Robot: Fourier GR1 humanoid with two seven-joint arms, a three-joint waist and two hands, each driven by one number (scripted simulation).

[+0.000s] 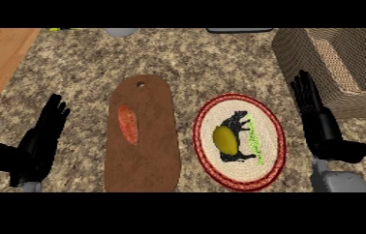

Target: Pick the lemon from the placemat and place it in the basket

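A yellow-green lemon (225, 139) lies on the round placemat (240, 141), which has a red rim and a black animal figure, at the centre right of the counter. A woven basket (323, 68) stands at the far right, its inside showing brown. My right hand (314, 117) is open with straight fingers, just right of the placemat and in front of the basket, apart from the lemon. At the left edge my left hand (39, 141) rests open, fingers up, holding nothing.
A brown cutting board (143, 141) with a hole near its top lies left of the placemat and carries an orange-red sausage-like piece (129, 124). A grey round object (121, 32) and a dark flat object (239, 30) sit at the far edge. Wood surface (14, 47) borders the far left.
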